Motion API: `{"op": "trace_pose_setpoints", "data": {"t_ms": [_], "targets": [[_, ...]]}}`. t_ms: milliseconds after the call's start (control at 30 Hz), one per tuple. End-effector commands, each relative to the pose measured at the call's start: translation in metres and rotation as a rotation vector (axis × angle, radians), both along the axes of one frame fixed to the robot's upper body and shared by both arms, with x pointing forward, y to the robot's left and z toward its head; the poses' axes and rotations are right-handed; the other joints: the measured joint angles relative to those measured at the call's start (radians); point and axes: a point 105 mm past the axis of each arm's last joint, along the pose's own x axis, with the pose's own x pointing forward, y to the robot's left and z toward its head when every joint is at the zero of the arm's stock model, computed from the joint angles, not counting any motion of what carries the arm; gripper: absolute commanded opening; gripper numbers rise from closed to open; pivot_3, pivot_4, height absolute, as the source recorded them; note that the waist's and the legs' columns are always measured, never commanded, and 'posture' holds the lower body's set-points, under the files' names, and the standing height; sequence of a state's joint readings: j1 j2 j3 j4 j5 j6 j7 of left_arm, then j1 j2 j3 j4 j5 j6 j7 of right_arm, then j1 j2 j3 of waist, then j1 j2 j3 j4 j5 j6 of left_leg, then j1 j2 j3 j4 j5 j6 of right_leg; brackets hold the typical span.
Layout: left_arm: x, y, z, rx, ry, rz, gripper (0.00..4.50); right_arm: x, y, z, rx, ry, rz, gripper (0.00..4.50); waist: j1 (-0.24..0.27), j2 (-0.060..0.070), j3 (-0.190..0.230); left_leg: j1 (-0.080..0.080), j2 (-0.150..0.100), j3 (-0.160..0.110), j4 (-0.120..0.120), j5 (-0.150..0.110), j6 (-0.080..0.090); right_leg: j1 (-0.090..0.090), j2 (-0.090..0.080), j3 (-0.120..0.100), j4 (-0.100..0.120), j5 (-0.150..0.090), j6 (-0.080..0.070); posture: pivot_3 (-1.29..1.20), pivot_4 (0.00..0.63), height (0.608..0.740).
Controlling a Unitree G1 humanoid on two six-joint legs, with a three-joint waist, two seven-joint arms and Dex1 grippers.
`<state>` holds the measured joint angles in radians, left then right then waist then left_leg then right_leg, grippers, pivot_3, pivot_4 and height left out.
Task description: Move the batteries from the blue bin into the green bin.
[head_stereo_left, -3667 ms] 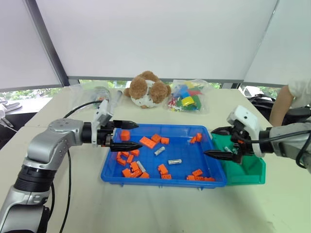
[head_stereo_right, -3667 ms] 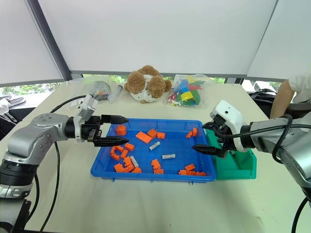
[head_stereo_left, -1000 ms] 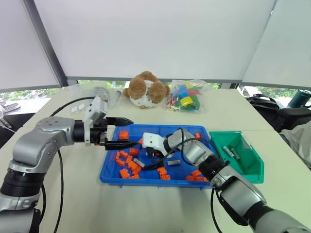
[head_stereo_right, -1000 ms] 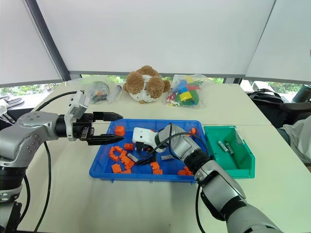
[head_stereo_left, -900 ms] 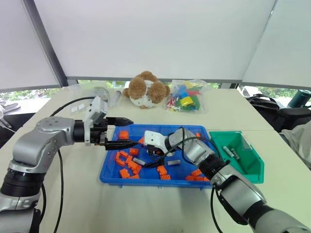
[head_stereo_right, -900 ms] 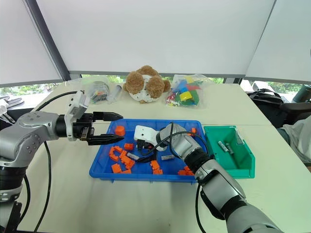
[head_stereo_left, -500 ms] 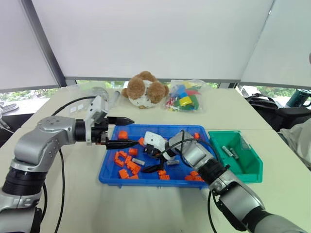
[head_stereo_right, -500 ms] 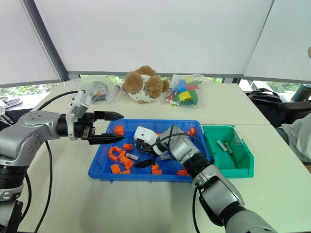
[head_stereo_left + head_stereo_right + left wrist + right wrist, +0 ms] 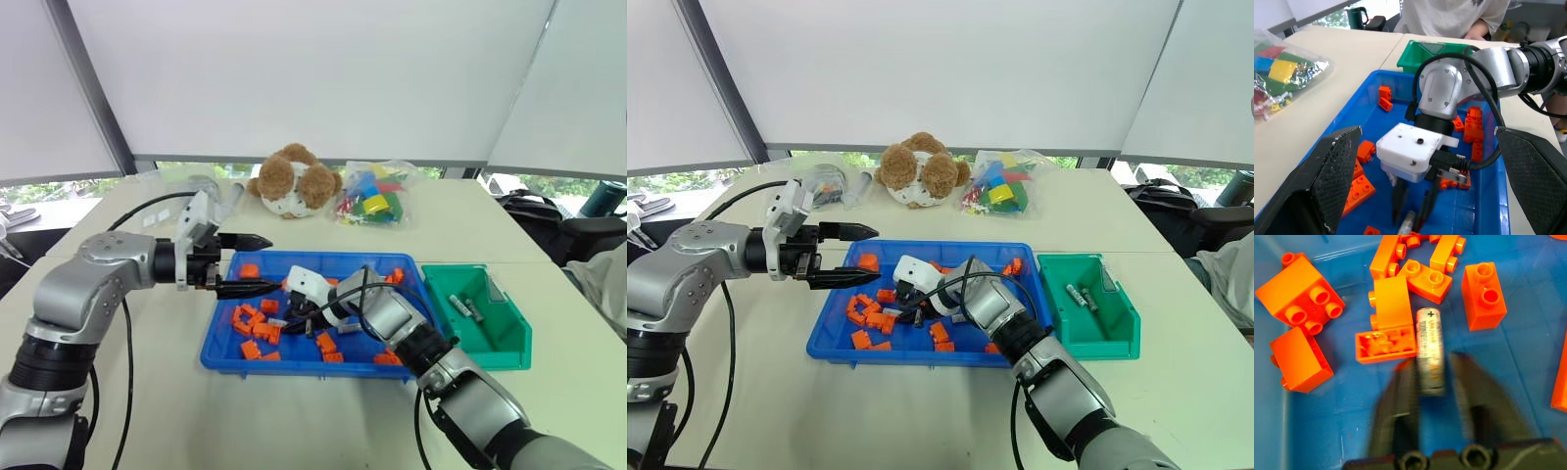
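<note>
We see our right fingers [image 9: 1432, 382] down inside the blue bin [image 9: 392, 323], still closing on a battery [image 9: 1430, 350] that lies between them, its plus end pointing away from the fingertips. An orange block [image 9: 1386, 330] lies touching the battery just beside one finger [image 9: 1400, 401], and more blocks are scattered past the fingertips. From the left wrist the same fingers [image 9: 1413, 208] point down at the bin floor with the battery [image 9: 1405, 226] at their tips. Our left fingers [image 9: 257, 264] hang released and wide apart above the left end of the blue bin, pointing toward the right arm and holding nothing. Another battery [image 9: 348, 318] lies in the blue bin behind the right wrist, among the blocks. The green bin [image 9: 514, 343] sits on the desk [image 9: 294, 411] touching the blue bin's right end, well away from both sets of fingers, with two batteries [image 9: 462, 306] in it. Beyond the bins we see a teddy bear [image 9: 294, 181] and a bag of coloured blocks [image 9: 377, 203].
</note>
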<state>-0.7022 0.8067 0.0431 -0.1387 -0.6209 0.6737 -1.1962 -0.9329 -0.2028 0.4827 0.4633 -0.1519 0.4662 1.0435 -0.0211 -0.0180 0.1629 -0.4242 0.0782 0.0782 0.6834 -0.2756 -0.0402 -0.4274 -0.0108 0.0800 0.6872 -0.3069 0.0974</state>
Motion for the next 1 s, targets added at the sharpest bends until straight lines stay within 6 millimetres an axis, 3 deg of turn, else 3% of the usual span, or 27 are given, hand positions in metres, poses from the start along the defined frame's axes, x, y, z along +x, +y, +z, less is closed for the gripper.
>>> {"op": "trace_pose_setpoints", "data": {"t_ms": [33,167,233,333,433,500,600,833,967,1000], "targets": [[-0.002,-0.002,0.009,0.000,-0.043,-0.011,4.50,-0.003,-0.006,-0.012,-0.024,0.046,-0.032,0.03,0.000,0.000,0.000,0.000,0.000,0.000,0.000,0.000,0.000,0.000,0.000,0.000,0.000,0.000,0.000,0.00,0.150,0.733],[-0.003,-0.002,0.008,-0.004,-0.044,-0.011,4.50,-0.007,-0.015,0.011,0.062,0.041,-0.083,0.03,0.004,0.000,0.000,0.000,0.000,0.000,0.000,0.000,0.000,0.000,0.000,0.000,0.000,0.000,0.000,0.00,0.150,0.733],[-0.003,-0.002,0.008,-0.007,-0.044,-0.010,4.50,-0.006,-0.029,0.039,0.129,-0.019,-0.152,0.03,0.005,0.000,0.000,-0.001,0.000,0.000,0.000,-0.001,0.001,0.000,0.000,0.000,0.000,0.000,0.000,0.00,0.150,0.733],[-0.002,-0.003,0.006,-0.015,-0.043,-0.011,4.50,-0.012,-0.097,0.110,0.252,-0.187,-0.369,0.03,0.015,0.003,0.002,-0.002,0.000,0.000,0.000,-0.001,0.002,-0.002,0.000,0.000,0.000,0.000,0.000,0.00,0.150,0.733],[0.000,-0.005,0.004,-0.026,-0.038,-0.019,4.50,-0.020,-0.161,0.135,0.229,-0.269,-0.588,0.03,0.025,0.002,0.002,-0.005,-0.001,-0.001,0.000,-0.001,0.001,-0.002,-0.002,0.000,-0.002,0.000,0.000,0.00,0.150,0.733],[0.001,-0.007,0.001,-0.031,-0.034,-0.028,4.50,-0.027,-0.205,0.137,0.142,-0.312,-0.722,0.03,0.028,0.001,0.001,-0.003,-0.001,0.000,0.000,-0.002,0.003,-0.001,-0.001,0.000,-0.003,0.000,0.000,0.00,0.150,0.733],[0.003,-0.010,0.000,-0.042,-0.032,-0.044,4.50,-0.039,-0.244,0.126,0.046,-0.292,-0.839,0.03,0.023,0.001,0.001,-0.001,-0.001,0.000,-0.001,-0.002,0.004,0.001,0.000,0.000,-0.004,0.000,0.000,0.00,0.150,0.733],[0.007,-0.013,-0.001,-0.046,-0.036,-0.066,4.50,-0.052,-0.276,0.092,-0.046,-0.190,-0.916,0.03,0.000,0.001,0.001,-0.001,-0.001,0.000,-0.001,-0.002,0.004,0.000,0.001,0.002,-0.003,0.000,0.000,0.00,0.150,0.733],[0.008,-0.013,-0.001,-0.043,-0.039,-0.070,4.50,-0.052,-0.280,0.092,-0.039,-0.190,-0.927,1.92,0.007,0.001,0.001,-0.001,-0.001,0.000,0.000,-0.002,0.004,0.000,0.000,0.002,-0.003,0.000,0.000,0.00,0.150,0.733],[0.008,-0.013,-0.001,-0.042,-0.039,-0.070,4.50,-0.052,-0.278,0.095,-0.031,-0.192,-0.917,2.56,0.008,0.001,0.001,-0.001,-0.001,0.000,0.000,-0.002,0.004,0.000,0.000,0.002,-0.004,0.000,0.000,0.00,0.150,0.733]]}}
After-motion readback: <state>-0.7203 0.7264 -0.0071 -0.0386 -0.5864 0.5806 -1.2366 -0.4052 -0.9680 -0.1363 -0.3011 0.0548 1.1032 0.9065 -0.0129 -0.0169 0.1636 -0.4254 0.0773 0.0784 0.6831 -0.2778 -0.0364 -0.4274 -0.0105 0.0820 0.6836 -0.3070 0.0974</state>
